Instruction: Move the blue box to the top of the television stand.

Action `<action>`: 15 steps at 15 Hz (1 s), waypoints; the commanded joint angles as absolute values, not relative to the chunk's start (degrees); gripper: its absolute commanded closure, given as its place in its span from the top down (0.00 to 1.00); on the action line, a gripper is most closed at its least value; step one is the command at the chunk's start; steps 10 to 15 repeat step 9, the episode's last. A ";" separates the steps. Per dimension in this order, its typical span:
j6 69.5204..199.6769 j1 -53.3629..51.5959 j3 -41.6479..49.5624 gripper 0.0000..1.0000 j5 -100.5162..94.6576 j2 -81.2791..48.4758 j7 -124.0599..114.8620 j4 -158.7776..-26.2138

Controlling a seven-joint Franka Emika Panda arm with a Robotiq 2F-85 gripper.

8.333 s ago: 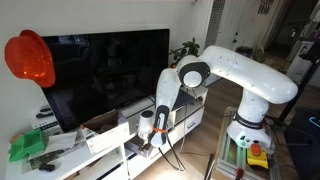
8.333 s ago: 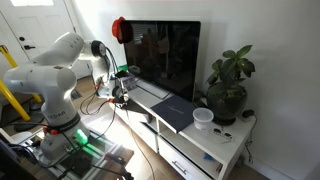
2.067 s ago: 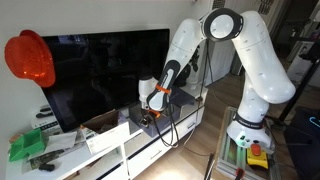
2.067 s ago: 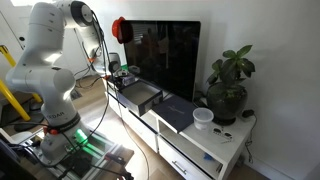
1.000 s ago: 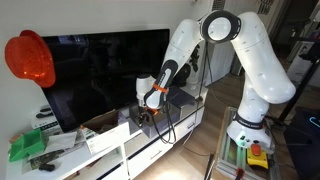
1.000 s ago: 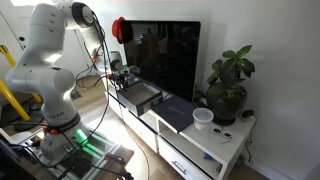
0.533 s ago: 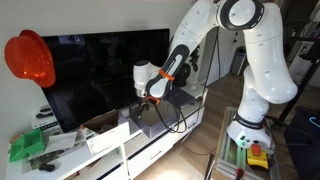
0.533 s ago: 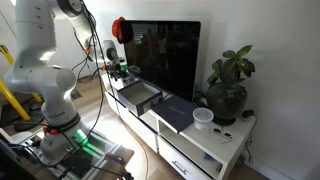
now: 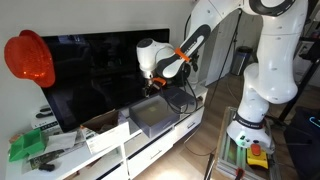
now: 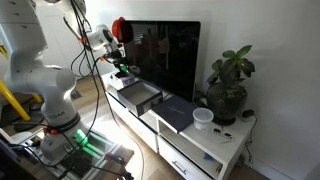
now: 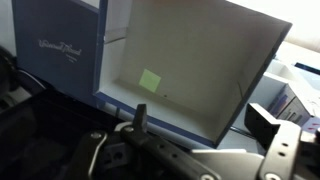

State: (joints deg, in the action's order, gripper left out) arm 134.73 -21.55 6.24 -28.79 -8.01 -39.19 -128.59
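The blue box (image 9: 156,119) sits on the flat top of the white television stand (image 9: 112,155), in front of the black TV. It also shows in an exterior view (image 10: 140,97) on the television stand (image 10: 205,152). My gripper (image 9: 152,87) hangs above the box, apart from it; it also shows in an exterior view (image 10: 121,66). In the wrist view my gripper (image 11: 205,120) is open and empty, looking down into the blue box (image 11: 190,55), which has a small green label inside.
A brown cardboard box with white front (image 9: 105,135) and a small green box (image 9: 28,147) stand beside the blue box. A flat dark panel (image 10: 180,112), a white cup (image 10: 203,118) and a potted plant (image 10: 228,85) are on the stand's far end. A red object (image 9: 30,58) hangs by the TV.
My gripper was down at the blue box on the stand; it has let go and risen well above it. The box now sits further back on the stand.
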 commanded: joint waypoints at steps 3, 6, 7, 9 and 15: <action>134.27 -14.20 1.22 1.00 -26.22 -3.00 -52.76 -134.95; 132.37 -12.64 -0.54 1.00 -28.22 -5.34 -49.24 -131.87; 132.37 -12.48 -0.78 1.00 -28.20 -5.40 -49.23 -131.72; 132.37 -12.47 -1.01 1.00 -28.20 -5.42 -49.22 -131.64; 132.37 -12.47 -1.01 1.00 -28.20 -5.42 -49.22 -131.64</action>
